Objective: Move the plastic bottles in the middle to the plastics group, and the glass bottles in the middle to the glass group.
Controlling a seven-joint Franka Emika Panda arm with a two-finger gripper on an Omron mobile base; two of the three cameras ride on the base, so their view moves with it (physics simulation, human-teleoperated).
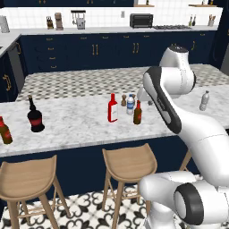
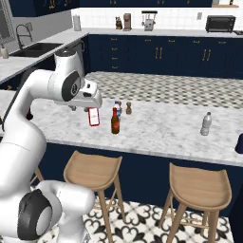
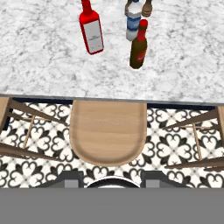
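On the marble surface, mid | flat red bottle, white label, red cap, upright | right of it: small brown bottle, red neck; clear blue-band bottle behind | pincer: cannot tell

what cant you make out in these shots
- Gripper: hidden behind the white arm in both base views, so whether it is open cannot be told.
- Stout brown bottle with red label: cut by the left edge of the left base view.
- Small clear water bottle with blue label band: top cut by the upper edge of the hand view, lower part behind the slim brown bottle with red neck.
- Flat-sided red bottle's label text: too small.
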